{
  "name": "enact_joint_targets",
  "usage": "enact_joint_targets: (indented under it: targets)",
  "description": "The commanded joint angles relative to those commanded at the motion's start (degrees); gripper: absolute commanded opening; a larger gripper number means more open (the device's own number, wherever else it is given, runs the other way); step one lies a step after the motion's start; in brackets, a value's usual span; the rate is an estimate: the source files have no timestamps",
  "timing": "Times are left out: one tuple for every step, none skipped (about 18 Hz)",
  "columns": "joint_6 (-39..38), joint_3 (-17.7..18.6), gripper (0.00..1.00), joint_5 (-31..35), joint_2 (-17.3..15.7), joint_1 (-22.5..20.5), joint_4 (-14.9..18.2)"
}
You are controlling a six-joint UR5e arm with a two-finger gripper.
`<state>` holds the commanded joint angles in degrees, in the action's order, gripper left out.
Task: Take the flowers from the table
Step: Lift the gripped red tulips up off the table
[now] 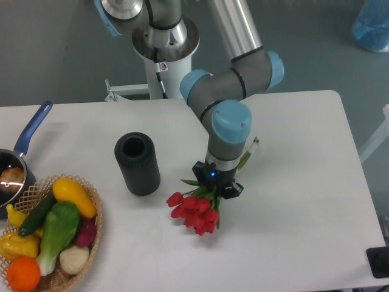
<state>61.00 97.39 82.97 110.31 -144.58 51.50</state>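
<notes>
target: small bunch of red tulips with green leaves and pale green stems (197,213), just above the large white rounded-corner tabletop (292,201), heads toward you, stems running back under the wrist.
gripper: black two-finger gripper (216,187) sits right over the leaf/stem section; fingers hidden by the wrist, so you cannot tell if they're spread or clamped.
handling: expect it light, soft, floppy; petals likely crush easily.
grasp point: hold the tied stems, just behind the heads, not the blooms.
risk: a loose pinch may let thin stems slip or the heads droop.
neighbours: black upright cylinder (138,163) nearby to the left; wicker basket of colourful vegetables (51,240) well apart.
</notes>
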Motion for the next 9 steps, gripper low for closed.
enact_joint_targets:
  targets:
    - [0.0,-0.44,0.0,0.09,-0.27,-0.09,0.79]
    - [0.09,-0.62,0.0,0.0,-0.88,0.0,0.62]
    - [0.26,-1.49,0.0,-0.09,-1.67,0.0,0.79]
    - [0.18,-2.63,0.0,0.0,-2.02,0.26,1.06]
    - [0.52,-3.17,0.0,0.0,-2.37,0.44,1.06]
    - [0.87,-3.87,0.0,0.0,-3.51,0.52,1.15]
    - [1.49,-4.22,0.0,0.0,-3.78,0.52,1.23]
    - [2.19,-4.4,0.0,0.26,-4.22,0.52,1.24]
    - [2.63,-4.84,0.0,0.79,-4.83,0.52,1.84]
